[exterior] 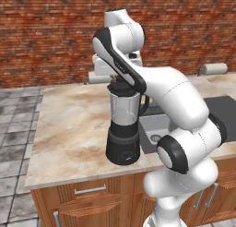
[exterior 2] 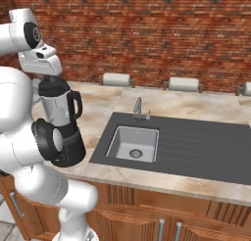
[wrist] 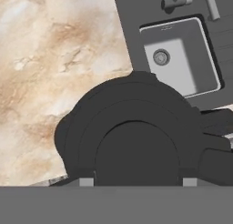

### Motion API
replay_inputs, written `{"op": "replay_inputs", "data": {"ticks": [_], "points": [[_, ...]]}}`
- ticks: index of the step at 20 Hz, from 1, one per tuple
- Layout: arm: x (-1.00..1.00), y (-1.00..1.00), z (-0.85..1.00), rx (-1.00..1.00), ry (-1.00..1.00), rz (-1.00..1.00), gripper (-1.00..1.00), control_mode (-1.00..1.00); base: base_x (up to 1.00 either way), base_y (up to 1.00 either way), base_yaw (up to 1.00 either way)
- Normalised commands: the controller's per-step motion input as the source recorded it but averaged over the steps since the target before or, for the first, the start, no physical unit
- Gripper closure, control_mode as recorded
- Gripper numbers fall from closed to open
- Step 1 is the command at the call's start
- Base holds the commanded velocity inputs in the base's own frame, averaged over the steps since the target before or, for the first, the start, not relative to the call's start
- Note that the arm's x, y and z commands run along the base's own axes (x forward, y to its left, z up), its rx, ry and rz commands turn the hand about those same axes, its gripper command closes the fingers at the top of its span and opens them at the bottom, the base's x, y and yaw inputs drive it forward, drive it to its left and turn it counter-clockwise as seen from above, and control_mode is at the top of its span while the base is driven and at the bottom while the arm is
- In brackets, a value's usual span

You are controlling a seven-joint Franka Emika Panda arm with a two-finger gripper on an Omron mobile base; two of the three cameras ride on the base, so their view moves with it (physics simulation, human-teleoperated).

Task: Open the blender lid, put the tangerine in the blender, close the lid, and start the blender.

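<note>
The blender [exterior: 123,129] stands on the marble counter just left of the sink, with its black base, clear jar and side handle [exterior 2: 76,104] in sight. The blender lid [wrist: 136,127] sits on the jar's rim [exterior 2: 53,85]. My gripper [wrist: 137,182] comes straight down onto it. Its two fingertips [wrist: 86,182] stand against either side of the lid's raised centre knob, so the gripper is shut on it. In the left base view my own forearm covers the hand above the lid [exterior: 120,87]. The tangerine is out of view.
A steel sink [exterior 2: 133,143] with a faucet [exterior 2: 138,108] lies in a dark drainboard right of the blender. Paper towel rolls [exterior 2: 116,79] stand along the brick back wall. Bare marble counter [exterior: 69,124] stretches left of the blender to the counter's front edge.
</note>
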Motion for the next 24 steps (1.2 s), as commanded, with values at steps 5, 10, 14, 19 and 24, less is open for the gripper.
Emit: {"op": "replay_inputs", "data": {"ticks": [5,10,14,19,24], "points": [[0.01,-0.04,-0.28,0.01,0.06,0.05,1.00,-1.00,0.00,0.00,0.00],[0.00,-0.20,-0.19,0.06,0.02,0.07,1.00,-1.00,0.00,0.00,0.00],[0.00,-0.16,-0.19,0.06,0.00,0.08,1.00,-1.00,0.00,0.00,0.00],[-0.03,-0.08,-0.20,0.01,-0.01,0.06,-1.00,-1.00,0.00,0.00,0.00],[0.00,-0.02,-0.02,0.00,-0.01,0.00,-1.00,-1.00,0.00,0.00,0.00]]}}
